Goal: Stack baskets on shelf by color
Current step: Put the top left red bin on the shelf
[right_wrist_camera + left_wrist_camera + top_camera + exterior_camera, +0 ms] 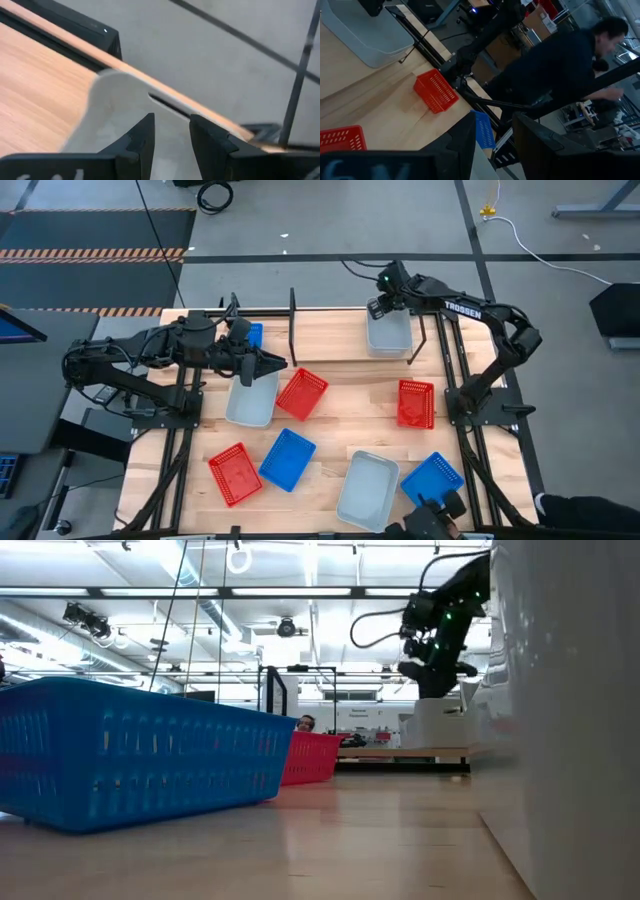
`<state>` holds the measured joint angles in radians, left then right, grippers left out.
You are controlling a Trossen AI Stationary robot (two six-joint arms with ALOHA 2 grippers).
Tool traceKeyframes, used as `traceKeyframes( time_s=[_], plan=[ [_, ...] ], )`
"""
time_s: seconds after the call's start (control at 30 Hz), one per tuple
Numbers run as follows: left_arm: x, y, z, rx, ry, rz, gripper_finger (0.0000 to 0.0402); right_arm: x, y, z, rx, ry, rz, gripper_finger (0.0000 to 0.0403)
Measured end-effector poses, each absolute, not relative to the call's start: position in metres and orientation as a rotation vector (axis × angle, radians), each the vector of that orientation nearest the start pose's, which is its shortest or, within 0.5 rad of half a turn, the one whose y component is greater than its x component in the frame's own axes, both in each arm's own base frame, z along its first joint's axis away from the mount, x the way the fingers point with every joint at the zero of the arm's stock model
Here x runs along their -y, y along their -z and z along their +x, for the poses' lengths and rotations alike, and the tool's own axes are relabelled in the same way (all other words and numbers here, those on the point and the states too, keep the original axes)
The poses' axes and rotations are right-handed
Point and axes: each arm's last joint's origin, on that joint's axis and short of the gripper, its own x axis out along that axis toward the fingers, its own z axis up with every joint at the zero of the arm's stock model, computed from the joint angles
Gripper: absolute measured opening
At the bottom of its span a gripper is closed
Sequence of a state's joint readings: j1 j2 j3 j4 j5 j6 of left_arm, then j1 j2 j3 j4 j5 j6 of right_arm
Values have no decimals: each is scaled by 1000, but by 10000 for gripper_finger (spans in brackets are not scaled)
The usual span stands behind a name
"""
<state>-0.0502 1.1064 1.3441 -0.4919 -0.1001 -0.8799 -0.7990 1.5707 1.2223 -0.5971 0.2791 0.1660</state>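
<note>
Placing the pale grey basket [388,333] squarely inside the shelf [293,320] at the far edge of the desk [340,415] looked like the step just done; it goes best lowered level, clear of the thin black posts, and let go only once seated. The right pincer [378,307] sat over that basket's far rim, and its wrist view showed both fingers [142,140] parted above it with nothing clamped between them, so it seemed to have let go. The left pincer [262,363] hovered over another grey basket [250,398] mid-desk, fingers parted, nothing between them. Red baskets [301,393] and blue ones [287,458] with mesh bottoms lay scattered on the pale wooden planks nearer.
</note>
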Motion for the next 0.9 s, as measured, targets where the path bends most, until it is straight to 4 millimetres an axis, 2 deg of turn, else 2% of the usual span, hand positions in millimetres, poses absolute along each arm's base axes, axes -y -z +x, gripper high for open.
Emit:
traceKeyframes(
  time_s=[0.23, 0.4, 0.5, 0.6, 0.73, 0.9],
  plan=[
    [8, -431, 219, -214, -156, -845, 135, 233, -301, 232, -872, 1016, 385, 128],
    [8, -422, 227, -281, -179, -729, 135, 215, -330, 244, -854, 764, 481, 129],
    [9, -401, 236, -463, -189, -598, 135, 197, -345, 255, -827, 571, 564, 129],
    [11, -375, 242, -709, -166, -445, 135, 175, -350, 263, -880, 470, 601, 129],
    [13, -346, 254, -953, -92, -266, 135, 148, -350, 267, -976, 419, 611, 129],
    [21, -321, 278, -1052, 38, -57, 136, 118, -354, 265, -1046, 471, 621, 129]
  ],
)
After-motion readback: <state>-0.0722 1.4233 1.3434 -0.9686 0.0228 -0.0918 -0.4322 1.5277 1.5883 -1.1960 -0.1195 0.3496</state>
